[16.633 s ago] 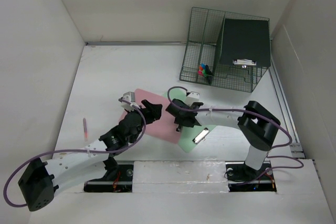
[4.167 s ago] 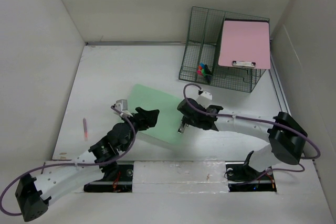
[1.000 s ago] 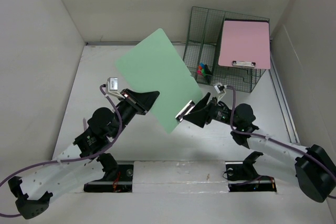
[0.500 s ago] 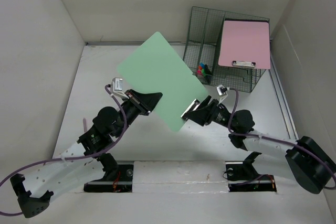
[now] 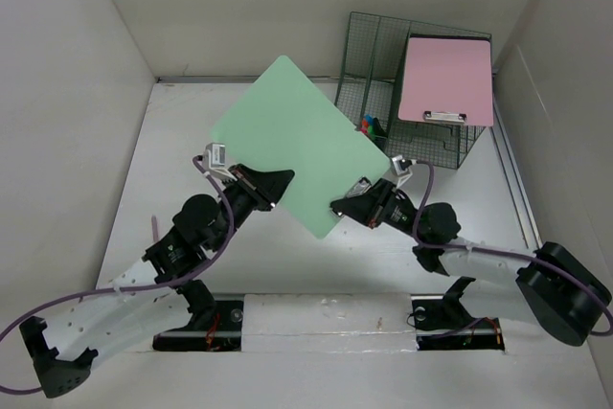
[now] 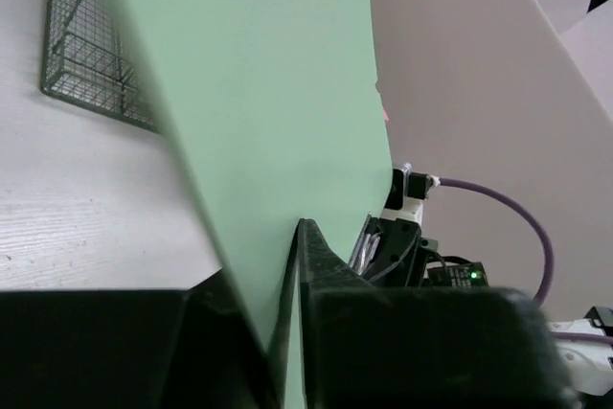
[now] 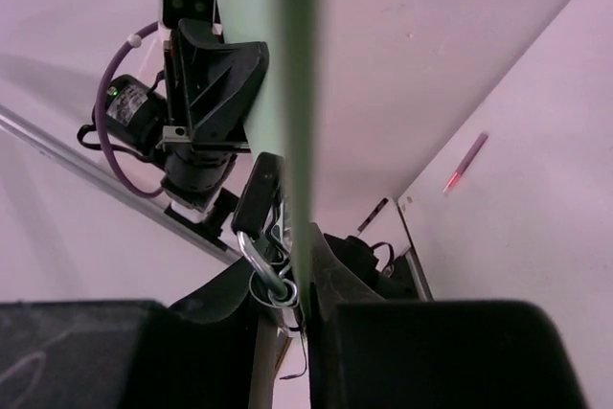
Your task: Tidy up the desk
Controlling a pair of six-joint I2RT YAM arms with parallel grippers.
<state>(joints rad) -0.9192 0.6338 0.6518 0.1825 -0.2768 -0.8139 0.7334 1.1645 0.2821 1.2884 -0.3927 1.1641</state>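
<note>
A green clipboard (image 5: 292, 141) hangs tilted in the air over the white desk (image 5: 182, 141), its metal clip (image 5: 352, 193) at the lower right corner. My left gripper (image 5: 271, 189) is shut on its lower left edge; in the left wrist view the board (image 6: 268, 93) runs up from between the black fingers (image 6: 326, 265). My right gripper (image 5: 362, 203) is shut on the clip end; in the right wrist view the board's thin edge (image 7: 295, 64) sits between the jaws beside the wire clip (image 7: 263, 256).
A dark green wire-mesh rack (image 5: 369, 64) stands at the back right with a pink clipboard (image 5: 445, 79) leaning in it and coloured markers (image 5: 371, 126) in its left section. A pink pen (image 5: 154, 229) lies near the left wall.
My right gripper, open beside the clip a second ago, has closed on the clipboard's clip end. The left gripper has kept its hold, and the board has shifted slightly right.
</note>
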